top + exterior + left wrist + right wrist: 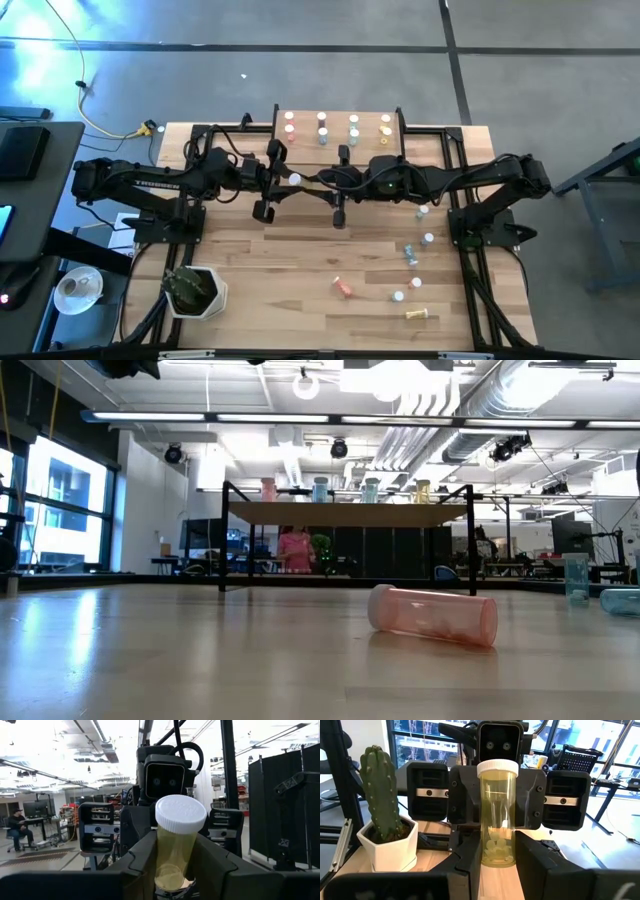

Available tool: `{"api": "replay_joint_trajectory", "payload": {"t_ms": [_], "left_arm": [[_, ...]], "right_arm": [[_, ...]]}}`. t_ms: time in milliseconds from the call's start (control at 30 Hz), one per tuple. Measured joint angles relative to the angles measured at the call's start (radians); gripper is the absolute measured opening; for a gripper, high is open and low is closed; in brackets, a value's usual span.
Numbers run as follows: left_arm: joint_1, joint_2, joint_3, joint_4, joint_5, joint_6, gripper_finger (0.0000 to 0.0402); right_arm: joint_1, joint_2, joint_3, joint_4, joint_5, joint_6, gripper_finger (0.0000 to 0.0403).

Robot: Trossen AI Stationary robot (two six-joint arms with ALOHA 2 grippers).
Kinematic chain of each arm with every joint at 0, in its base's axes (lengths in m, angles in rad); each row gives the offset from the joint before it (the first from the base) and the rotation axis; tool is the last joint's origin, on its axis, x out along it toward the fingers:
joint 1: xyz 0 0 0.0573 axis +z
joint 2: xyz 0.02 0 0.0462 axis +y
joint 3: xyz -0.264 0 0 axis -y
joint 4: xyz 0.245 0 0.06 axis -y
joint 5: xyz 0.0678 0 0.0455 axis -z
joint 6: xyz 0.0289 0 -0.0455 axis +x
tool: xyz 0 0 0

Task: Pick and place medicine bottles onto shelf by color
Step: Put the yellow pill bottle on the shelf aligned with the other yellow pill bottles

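Note:
A yellow medicine bottle (295, 179) with a white cap stands upright in mid-air in front of the shelf, between the two arms. My left gripper (172, 877) comes at it from the table's left and is shut on it. My right gripper (497, 862) comes from the right and is shut on the same bottle. The shelf (340, 125) at the far edge carries pink, blue, green and yellow bottles on its board (345, 513). A pink bottle (432, 616) lies on its side on the table. My left gripper pinches the yellow bottle's lower body (170, 862) between its two fingers, which reach in roughly level from the table's left. The bottle stands upright with its cap (181, 813) above the fingers, clear of the table. My right gripper pinches the same bottle's lower body (497, 847) between its two fingers, level from the table's right. The bottle is upright, with pills showing at its bottom, and its upper half and cap (497, 768) rise above the fingers.
Several loose bottles (410, 255) lie scattered on the right half of the table, with a yellow one (420, 315) near the front edge. A potted cactus (195, 290) stands at the front left. Black frame rails run along the table's sides.

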Motion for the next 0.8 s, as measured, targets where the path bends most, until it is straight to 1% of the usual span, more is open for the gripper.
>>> {"api": "replay_joint_trajectory", "payload": {"t_ms": [100,200,400,467,567,633,733,800], "left_arm": [[0.0,0.0,0.0,-0.001,-0.001,0.0,0.0098],[0.0,0.0,0.0,-0.01,-0.002,0.0,0.0098],[0.002,-0.001,0.0,-0.065,-0.02,0.018,0.0099],[0.002,0.0,0.0,-0.093,-0.026,0.026,0.0099],[0.002,0.0,0.0,-0.144,-0.05,0.043,0.0099],[0.002,0.0,0.0,-0.175,-0.069,0.044,0.0099],[0.002,0.0,0.0,-0.227,-0.069,0.045,0.0099],[0.002,0.0,0.0,-0.266,-0.069,0.045,0.0099]], "right_arm": [[0.001,0.0,0.0,-0.001,0.016,0.003,0.0088],[0.001,0.0,0.0,-0.019,0.029,0.002,0.0101],[0.001,-0.002,0.0,-0.1,0.037,0.057,0.0167],[0.001,-0.006,0.0,-0.147,0.037,0.08,0.0184],[-0.003,-0.014,0.006,-0.235,0.038,0.114,0.0197],[-0.006,-0.015,0.027,-0.307,0.042,0.139,0.02],[-0.01,-0.015,0.072,-0.44,0.061,0.163,0.0201],[-0.01,-0.015,0.1,-0.489,0.08,0.165,0.0201]]}}
